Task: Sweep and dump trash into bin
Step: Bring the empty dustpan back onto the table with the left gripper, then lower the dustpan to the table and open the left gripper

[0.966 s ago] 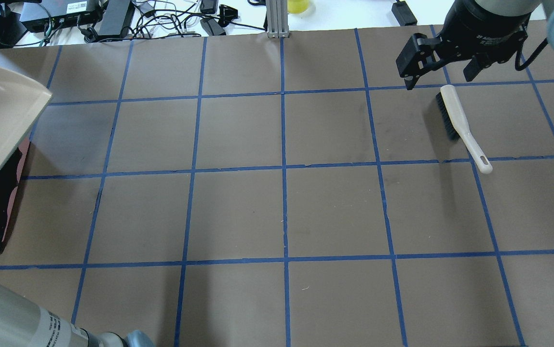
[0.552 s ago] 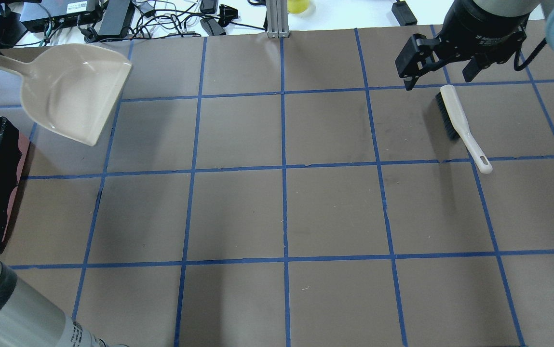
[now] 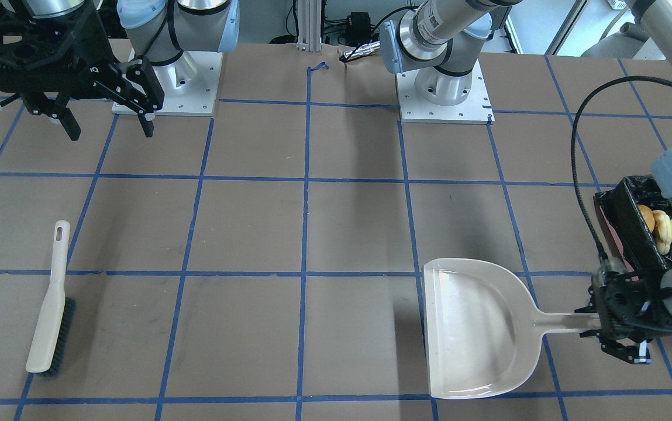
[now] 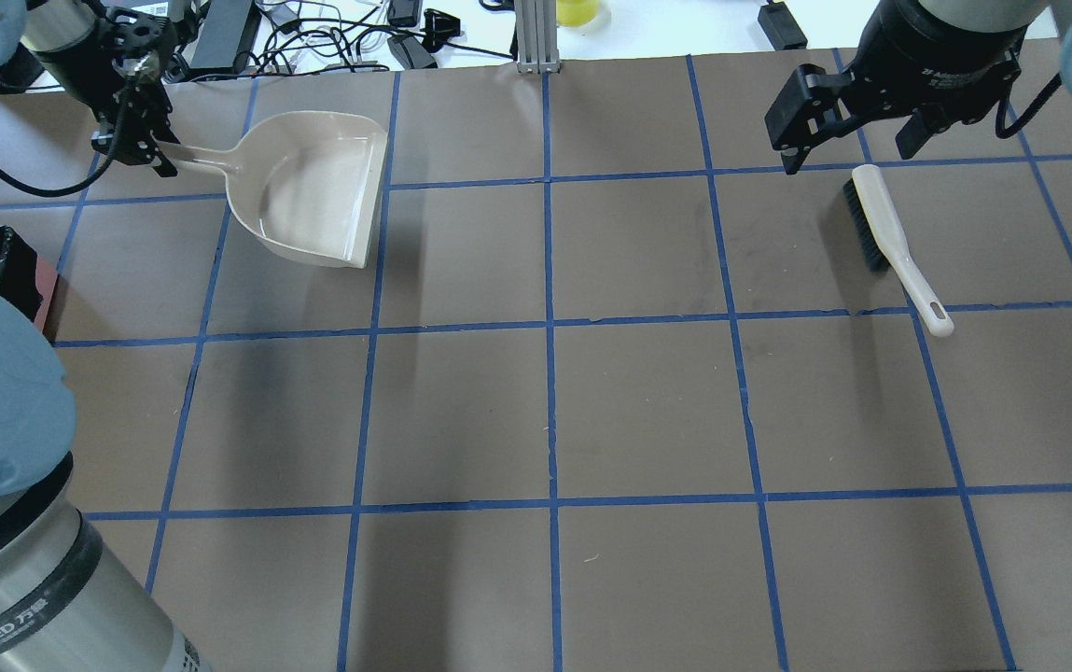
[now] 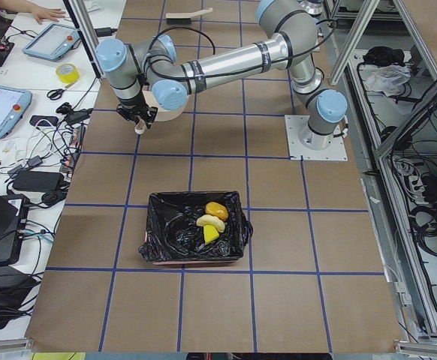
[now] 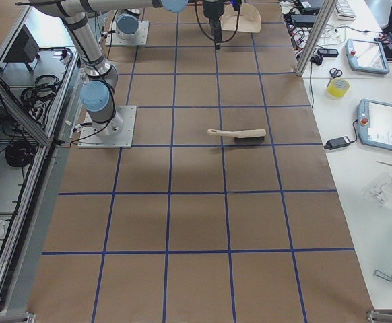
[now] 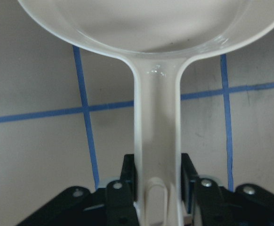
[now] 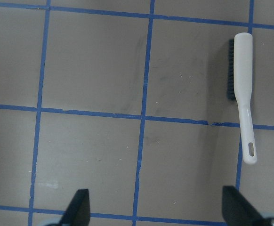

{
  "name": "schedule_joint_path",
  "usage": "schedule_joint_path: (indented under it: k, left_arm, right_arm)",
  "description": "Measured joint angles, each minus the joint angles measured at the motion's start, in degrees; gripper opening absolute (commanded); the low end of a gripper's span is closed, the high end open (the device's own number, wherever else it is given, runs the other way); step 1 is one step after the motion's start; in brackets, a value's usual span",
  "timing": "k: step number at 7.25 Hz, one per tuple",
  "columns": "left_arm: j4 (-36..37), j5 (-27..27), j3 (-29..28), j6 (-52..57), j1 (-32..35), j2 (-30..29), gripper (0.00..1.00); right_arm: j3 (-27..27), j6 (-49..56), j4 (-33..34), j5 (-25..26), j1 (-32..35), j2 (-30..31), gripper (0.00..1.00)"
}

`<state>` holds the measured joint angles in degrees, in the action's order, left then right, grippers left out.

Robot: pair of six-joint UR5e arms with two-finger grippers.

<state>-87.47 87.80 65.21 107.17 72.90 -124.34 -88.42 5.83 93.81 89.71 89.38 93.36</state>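
Seeing left gripper (image 3: 596, 321) pinched shut on the end of the dustpan (image 3: 470, 327) handle, fingers (image 7: 129, 172) pressed on both sides. Reaching far out across table (image 4: 647, 401) with left arm, forearm passing over bin (image 3: 622, 222), wrist pointing almost straight down. Holding dustpan roughly level, open side up, mouth toward table centre. Can't tell whether the lip touches the table.

Finding all trash inside bin at table's left end, apart from dustpan and nearer the robot: potato (image 5: 217, 210), bread (image 5: 209, 222), sponge (image 5: 211, 235), bunched together on the black liner.

Hanging right gripper (image 4: 848, 149) high over the far right side, pointing straight down, jaws spread wide, gripping nothing. Seeing brush (image 4: 890, 233) flat on table, bristles facing sideways, offset to one side of right gripper, not touched.
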Motion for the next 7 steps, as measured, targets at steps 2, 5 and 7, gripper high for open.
schedule_joint_path:
  k: [2,5,7]
  left_arm:
    - [2.56,-0.18,3.34,-2.42,1.01,-0.9,0.0]
    - [8.8,0.11,7.82,-2.65,1.6,-1.14,0.0]
    - [11.36,0.09,10.33,-2.48,1.69,-0.66,0.0]
  right_arm:
    - [0.0,-0.25,-0.03,-1.87,0.0,0.05,1.0]
    - [-0.03,-0.3,-0.12,-2.58,0.0,0.07,1.0]
    - [-0.1,-0.3,-0.12,-2.61,0.0,0.07,1.0]
